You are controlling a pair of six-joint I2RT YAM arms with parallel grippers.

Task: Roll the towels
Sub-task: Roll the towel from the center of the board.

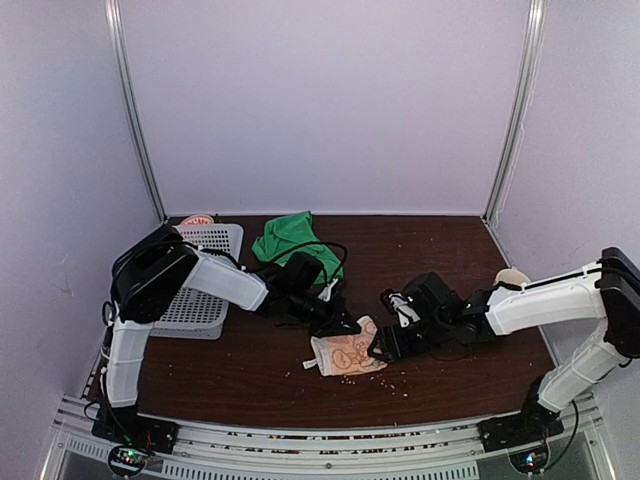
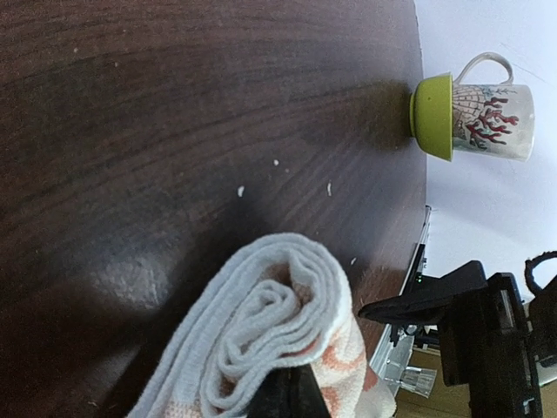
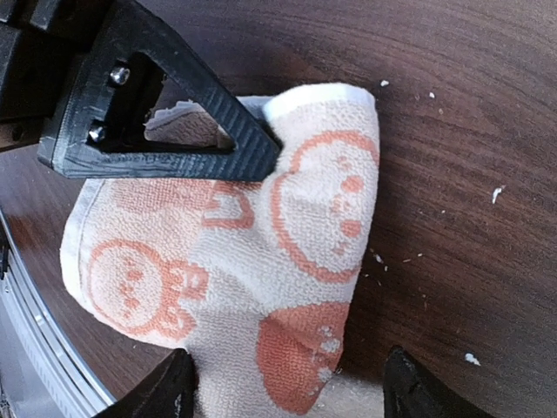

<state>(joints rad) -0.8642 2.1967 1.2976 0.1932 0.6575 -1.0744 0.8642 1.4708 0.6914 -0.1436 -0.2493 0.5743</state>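
Over at the far left of the table (image 1: 450, 250), a white basket (image 1: 205, 295) is sitting, and the green towel (image 1: 292, 240) is lying crumpled just beside it. I am holding my left gripper (image 1: 338, 322) closed, its tips touching the rolled end of the printed towel (image 1: 348, 356); I cannot tell whether cloth is pinched. That towel is lying near the front middle. My right gripper (image 3: 287, 387) is standing open, one finger either side of the towel's other end. A mug (image 2: 492, 120) is sitting at the right edge.
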